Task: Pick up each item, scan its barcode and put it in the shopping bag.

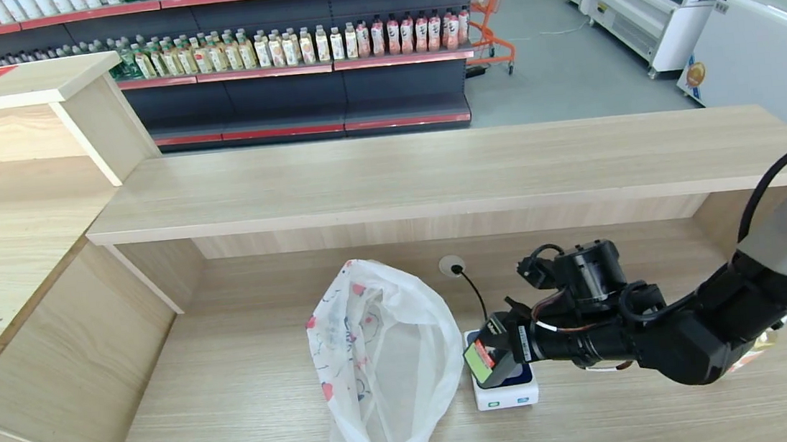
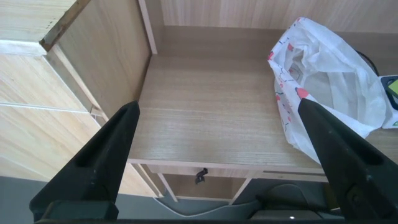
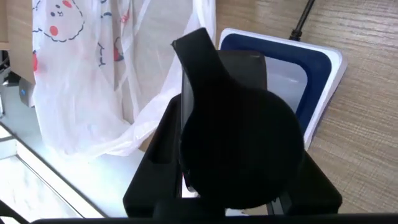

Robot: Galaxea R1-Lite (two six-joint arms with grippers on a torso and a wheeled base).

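**A:** The right fingers are clamped on a small pack with a green face and a red edge. It's held just above the scanner.

**B:** That scanner is white with a blue top. It sits on the surface right of centre, toward the near edge, and a black cable runs from it toward the back.

**A:** The bag is white plastic with red prints. It stands mid-surface with its mouth open, just beside the scanner on the left.

**B:** And the left fingers?

**A:** Spread wide with nothing between them, hanging over the near edge at the left end of the surface. The bag is well apart from them.
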